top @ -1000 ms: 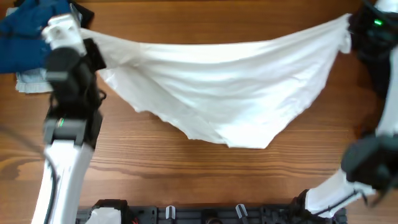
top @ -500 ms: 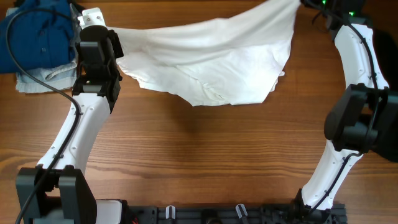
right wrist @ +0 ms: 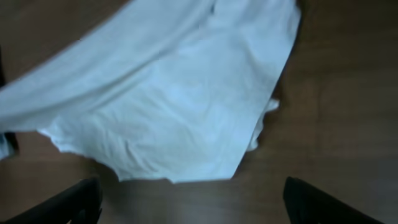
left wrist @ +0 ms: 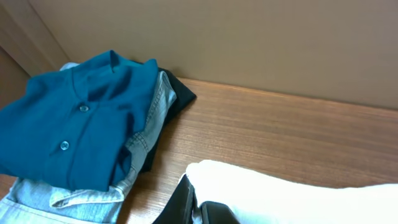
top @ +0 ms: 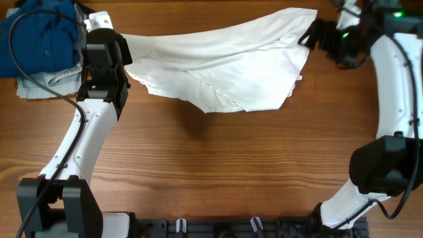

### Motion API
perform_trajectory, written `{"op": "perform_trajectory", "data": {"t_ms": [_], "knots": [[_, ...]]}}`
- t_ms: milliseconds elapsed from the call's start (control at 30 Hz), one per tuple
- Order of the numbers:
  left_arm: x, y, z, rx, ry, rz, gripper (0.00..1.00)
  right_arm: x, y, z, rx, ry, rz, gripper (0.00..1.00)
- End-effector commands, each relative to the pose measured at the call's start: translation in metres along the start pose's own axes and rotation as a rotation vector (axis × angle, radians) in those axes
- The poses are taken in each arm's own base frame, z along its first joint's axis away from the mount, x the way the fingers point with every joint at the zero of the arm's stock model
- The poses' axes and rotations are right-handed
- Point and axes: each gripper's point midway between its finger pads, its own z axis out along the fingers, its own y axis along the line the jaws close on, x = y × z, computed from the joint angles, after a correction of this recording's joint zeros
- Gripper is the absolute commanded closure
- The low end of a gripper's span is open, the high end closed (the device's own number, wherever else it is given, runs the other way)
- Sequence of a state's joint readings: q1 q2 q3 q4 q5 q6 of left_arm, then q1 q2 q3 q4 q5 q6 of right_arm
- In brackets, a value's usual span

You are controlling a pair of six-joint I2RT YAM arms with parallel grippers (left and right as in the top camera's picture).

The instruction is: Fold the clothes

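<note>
Left gripper (left wrist: 200,210) was clamped shut on the left corner of the white garment (top: 225,66). Right gripper (top: 316,34) hung wide open just beside the garment's right corner, gripping nothing. Plain and creased, with no print showing, the cloth lay across the far side of the table (top: 218,165), narrowing to an uneven point toward the front.

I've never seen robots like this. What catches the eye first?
A big white shirt lies spread across the far side of the table. The left hand pinches its left edge, while the right hand stands open just off its right corner. A blue shirt tops a pile at far left.
</note>
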State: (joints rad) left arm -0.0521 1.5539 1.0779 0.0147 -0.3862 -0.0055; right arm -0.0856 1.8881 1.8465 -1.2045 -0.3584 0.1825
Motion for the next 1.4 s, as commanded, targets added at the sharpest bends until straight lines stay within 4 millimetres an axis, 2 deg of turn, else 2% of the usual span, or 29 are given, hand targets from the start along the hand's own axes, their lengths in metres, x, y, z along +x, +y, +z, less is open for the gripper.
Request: {"op": "perform_trajectory", "data": {"t_ms": [0,133,267,533,700,800,900,1033,1100,1133,1167,1267,1367], "knots": [[0.0,-0.003,-0.001,0.014,0.005,-0.007,0.96,0.064,0.0,0.069,0.023,0.22,0.024,0.12],[0.003,-0.003,-0.001,0.014,0.017,-0.002,0.96,0.112,0.008,0.124,0.033,0.288,0.006,0.19],[0.004,-0.003,-0.001,0.013,0.018,-0.002,0.96,0.129,-0.014,0.152,0.204,0.235,-0.021,0.23],[0.006,-0.003,-0.001,0.013,0.028,0.002,0.96,0.13,-0.05,0.164,0.395,0.138,-0.008,0.28],[0.006,-0.003,-0.001,0.015,0.029,0.002,0.96,0.139,-0.042,0.18,0.299,0.135,-0.006,0.36],[0.006,-0.003,-0.001,0.015,0.029,0.002,0.96,0.14,-0.035,0.184,0.25,0.142,-0.016,0.41],[0.006,-0.003,-0.001,0.015,0.028,0.002,0.96,0.143,-0.026,0.186,0.203,0.158,-0.029,0.54],[0.006,-0.003,-0.001,0.015,0.028,0.002,0.96,0.148,-0.014,0.185,0.136,0.188,-0.037,0.67],[0.006,-0.003,-0.001,0.015,0.028,0.002,0.96,0.151,-0.011,0.183,0.121,0.2,-0.043,0.78],[0.006,-0.003,-0.001,0.015,0.028,0.002,0.96,0.152,-0.011,0.181,0.123,0.203,-0.042,0.91],[0.006,-0.003,-0.001,0.014,0.028,0.002,0.96,0.151,-0.01,0.179,0.122,0.199,-0.043,0.96],[0.006,-0.003,-0.001,0.014,0.029,0.002,0.96,0.138,0.0,0.162,0.097,0.139,-0.058,0.96],[0.006,-0.003,-0.001,0.014,0.028,0.002,0.96,0.12,0.013,0.133,0.078,0.04,-0.083,0.96]]}}
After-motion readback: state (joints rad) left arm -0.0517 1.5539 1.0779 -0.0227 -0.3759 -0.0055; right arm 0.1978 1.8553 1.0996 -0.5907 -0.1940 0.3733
